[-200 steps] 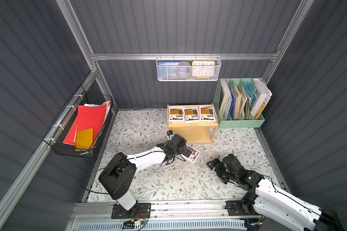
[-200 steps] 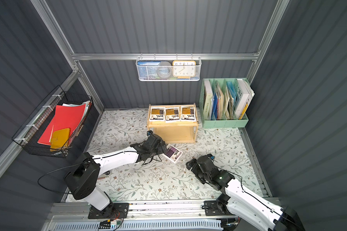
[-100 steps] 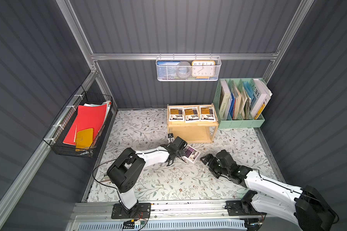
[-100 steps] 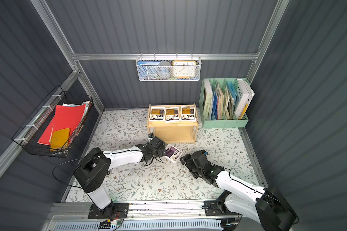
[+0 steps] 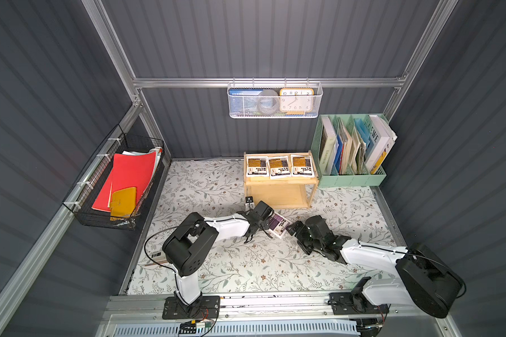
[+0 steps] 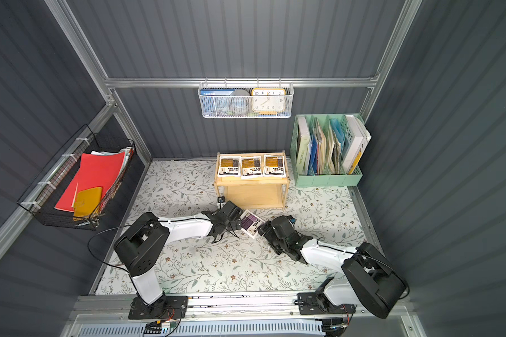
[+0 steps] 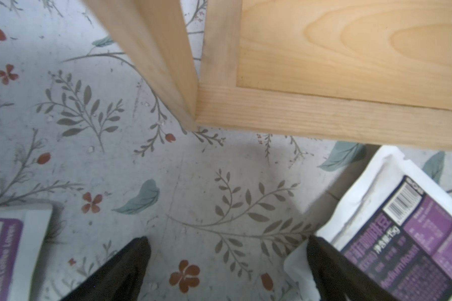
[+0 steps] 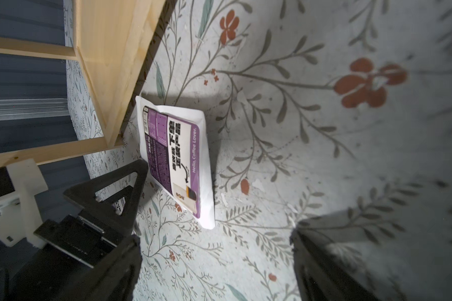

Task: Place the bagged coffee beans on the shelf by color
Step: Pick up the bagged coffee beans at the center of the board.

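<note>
Moved since prior frame: right gripper (image 5: 294, 232) has slid in toward frame centre, now just beside the purple bag (image 5: 278, 224). The left arm (image 5: 225, 227) has barely moved, with the left gripper (image 5: 265, 220) kept at the bag's other side.

Item: purple bag. On the mat (image 5: 246, 262), centre of frame in both top views, just in front of the shelf (image 5: 279, 183). Seems propped on one edge agst a left finger (image 8: 139, 177).
2nd purple bag (image 7: 3, 247): seen only in left wrist view, near left gripper.
3 yellow bags (image 5: 279, 172): in a row on shelf's top tier, upper centre. Lower tier shows nothing in it.

Hands: both spread wide, neither pinching anything.

Step, as we judge it: pickup of 1st purple bag; yellows done. Next: jaws must straddle the raised edge, close, lift, then go to lower tier.

Room: shelf's front rail and post sit close behind the bag. Grippers nearly meet. We see open mat toward lower frame.
</note>
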Robot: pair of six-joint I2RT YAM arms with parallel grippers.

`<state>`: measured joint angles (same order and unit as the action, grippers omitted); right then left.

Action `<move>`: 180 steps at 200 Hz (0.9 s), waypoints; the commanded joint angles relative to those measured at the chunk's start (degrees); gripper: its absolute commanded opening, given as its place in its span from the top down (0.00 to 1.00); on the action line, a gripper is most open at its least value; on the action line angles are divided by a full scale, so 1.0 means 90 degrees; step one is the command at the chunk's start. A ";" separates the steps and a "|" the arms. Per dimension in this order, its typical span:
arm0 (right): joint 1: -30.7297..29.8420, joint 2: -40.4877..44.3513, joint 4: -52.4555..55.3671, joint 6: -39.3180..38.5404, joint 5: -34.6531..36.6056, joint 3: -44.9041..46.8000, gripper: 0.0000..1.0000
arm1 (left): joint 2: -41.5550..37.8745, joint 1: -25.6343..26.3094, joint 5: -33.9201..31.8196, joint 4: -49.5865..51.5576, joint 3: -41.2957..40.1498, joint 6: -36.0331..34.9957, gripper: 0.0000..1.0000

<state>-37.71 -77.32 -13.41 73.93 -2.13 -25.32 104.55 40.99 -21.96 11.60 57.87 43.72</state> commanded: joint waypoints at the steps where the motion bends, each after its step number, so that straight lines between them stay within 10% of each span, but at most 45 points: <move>1: -0.0020 -0.0281 -0.0377 0.0018 0.0015 -0.0058 0.09 | 0.0160 0.0016 -0.0129 0.0252 0.0024 -0.0154 0.00; 138: -0.0081 -0.2199 -0.2287 0.0298 -0.0151 -0.0016 0.25 | 0.0163 0.0016 0.0056 0.0035 -0.0277 -0.0209 0.00; 180: -0.0101 -0.2470 -0.2846 0.0427 -0.0160 0.0135 0.43 | 0.0061 0.0016 0.0055 0.0015 -0.0346 -0.0209 0.00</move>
<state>-38.22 -96.49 -43.27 76.99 -3.81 -26.55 104.95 41.06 -23.18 9.50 56.86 42.06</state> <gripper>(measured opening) 0.621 0.999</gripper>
